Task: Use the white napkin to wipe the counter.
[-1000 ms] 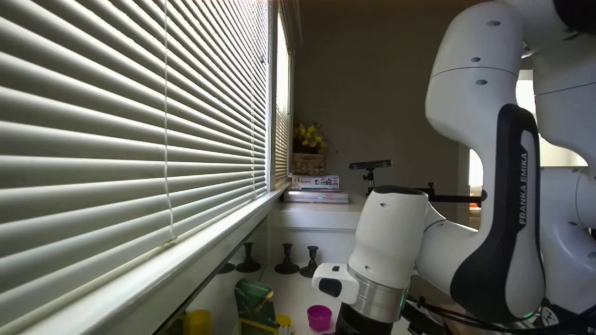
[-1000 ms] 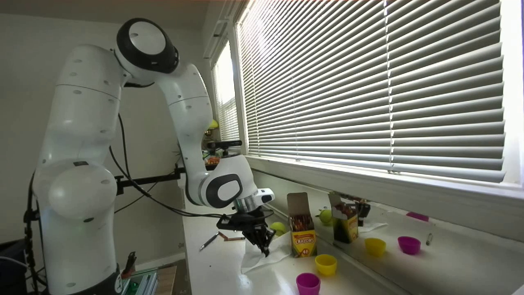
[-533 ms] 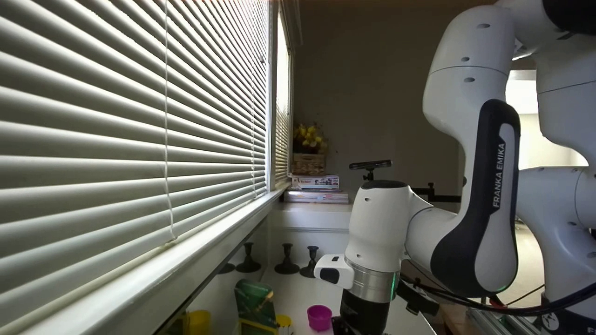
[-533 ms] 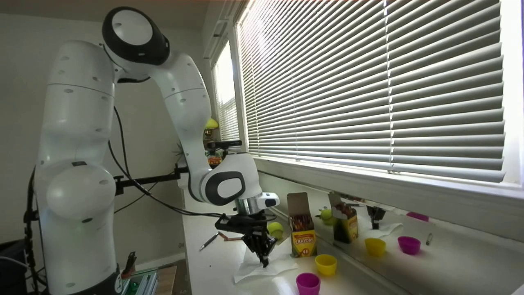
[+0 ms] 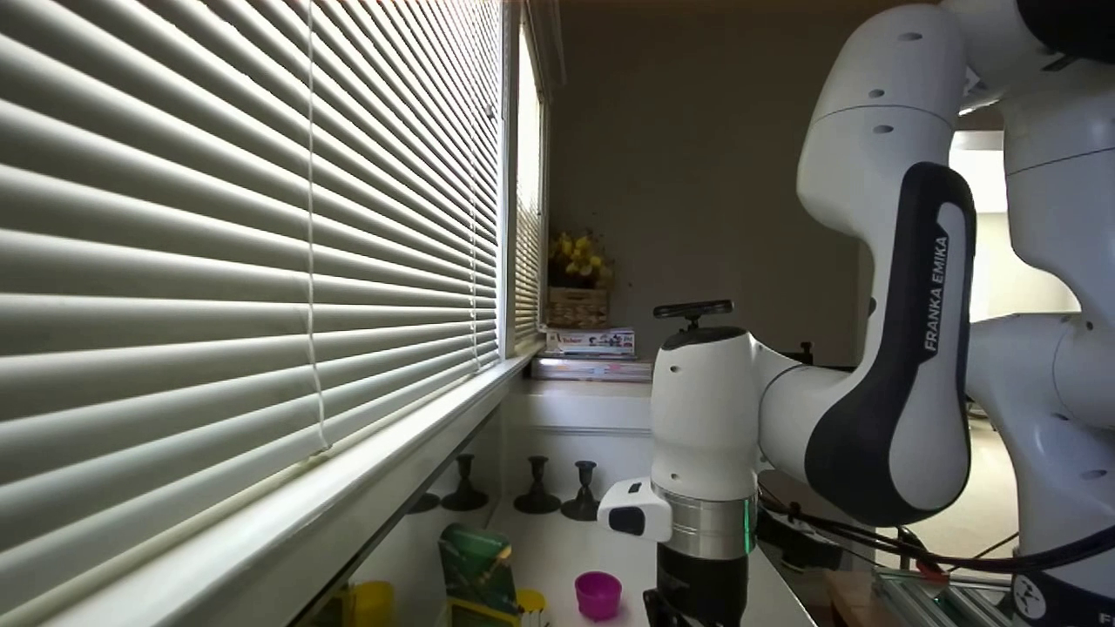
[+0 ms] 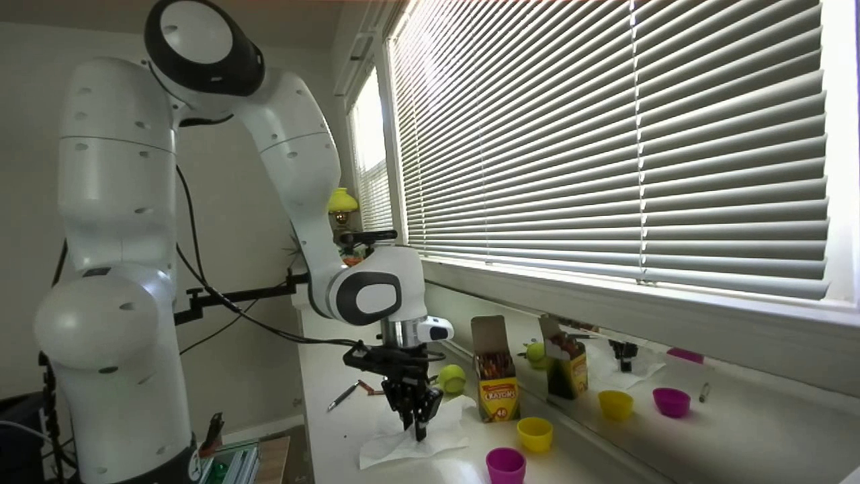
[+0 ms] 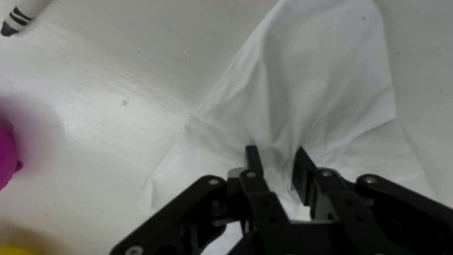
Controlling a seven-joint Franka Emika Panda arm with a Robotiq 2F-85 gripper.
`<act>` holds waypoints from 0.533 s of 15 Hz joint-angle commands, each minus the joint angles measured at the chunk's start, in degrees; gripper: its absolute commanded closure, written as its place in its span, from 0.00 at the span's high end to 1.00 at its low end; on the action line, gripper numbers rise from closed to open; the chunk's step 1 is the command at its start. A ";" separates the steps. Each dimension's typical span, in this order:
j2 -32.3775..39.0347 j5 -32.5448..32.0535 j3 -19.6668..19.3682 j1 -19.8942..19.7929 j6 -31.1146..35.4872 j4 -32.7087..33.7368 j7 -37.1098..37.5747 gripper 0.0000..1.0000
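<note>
The white napkin (image 7: 329, 88) lies creased and partly spread on the pale counter (image 7: 88, 141). In an exterior view the napkin (image 6: 386, 454) spreads under my gripper (image 6: 414, 433), which points down at it. In the wrist view my gripper (image 7: 274, 148) stands over the napkin. Its black fingers are partly apart, with a gap between the pads. Folds of the napkin run into that gap, and the fingertips are at or very near the cloth. In an exterior view the counter (image 5: 557, 549) shows, but the fingertips and napkin are out of view.
A magenta cup (image 6: 506, 465), a yellow cup (image 6: 535, 434), a crayon box (image 6: 499, 400) and a tennis ball (image 6: 451, 378) stand right of the napkin. A pen (image 6: 342, 396) lies left. A crayon (image 7: 19, 17) lies at the wrist view's top left. Dark candlesticks (image 5: 536, 488) stand farther along.
In an exterior view the gripper and napkin have shifted left, and the wrist has become more upright. The fingertips looked together earlier and now show apart.
</note>
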 commanded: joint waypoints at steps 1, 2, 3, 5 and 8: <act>-9.51 3.15 6.25 -5.72 -4.93 -3.42 -3.43 0.60; -10.32 4.55 7.21 -6.26 -6.90 -1.95 -4.41 0.66; -11.26 6.68 7.93 -6.32 -9.20 -0.20 -5.97 0.74; -18.68 10.48 8.12 -5.35 -15.18 -3.04 -8.48 0.88; -24.51 11.43 7.23 -4.03 -26.99 -0.18 -8.73 1.00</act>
